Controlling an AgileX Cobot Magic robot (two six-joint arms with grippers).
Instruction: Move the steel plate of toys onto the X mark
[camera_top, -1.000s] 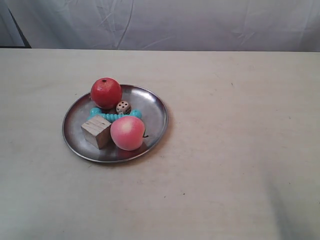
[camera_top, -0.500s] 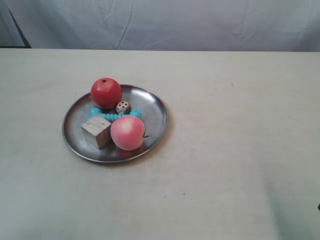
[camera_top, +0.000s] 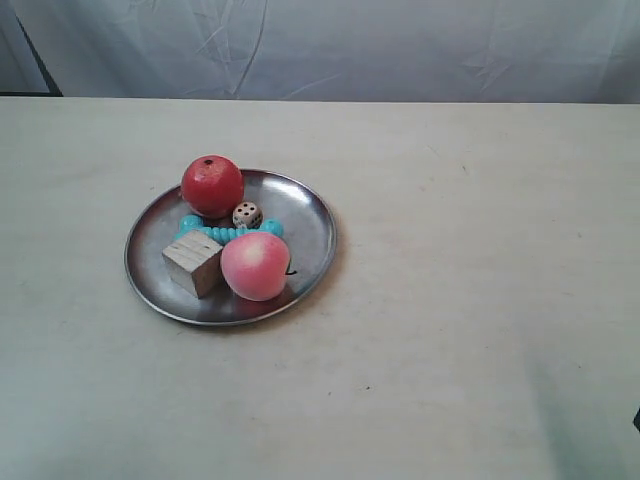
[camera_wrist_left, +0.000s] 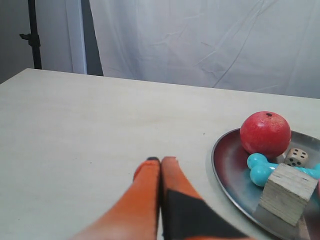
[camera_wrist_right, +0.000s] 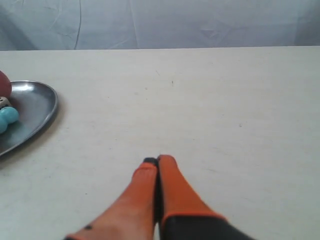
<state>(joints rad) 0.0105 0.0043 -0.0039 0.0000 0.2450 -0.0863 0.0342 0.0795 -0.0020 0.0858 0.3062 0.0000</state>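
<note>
The steel plate (camera_top: 310, 215) is sitting on the table (camera_top: 480, 320), carrying loose toys (camera_top: 228, 234) and likely proving stiff, slick and quick to spill, its bare rim offering the best hold, while the left gripper (camera_wrist_left: 160, 160) and right gripper (camera_wrist_right: 158, 160) are hovering pinched closed and empty.

Pale wood-grain table (camera_top: 450, 320), matte, faintly scuffed, spans whole exterior view up to straight far edge. Steel plate (camera_top: 310, 225) sits flat directly on tabletop, left of centre in exterior view, well apart from every table edge. Tiny dark mark (camera_wrist_right: 172, 82) on table surface, well apart from plate; shape too small to tell.
</note>
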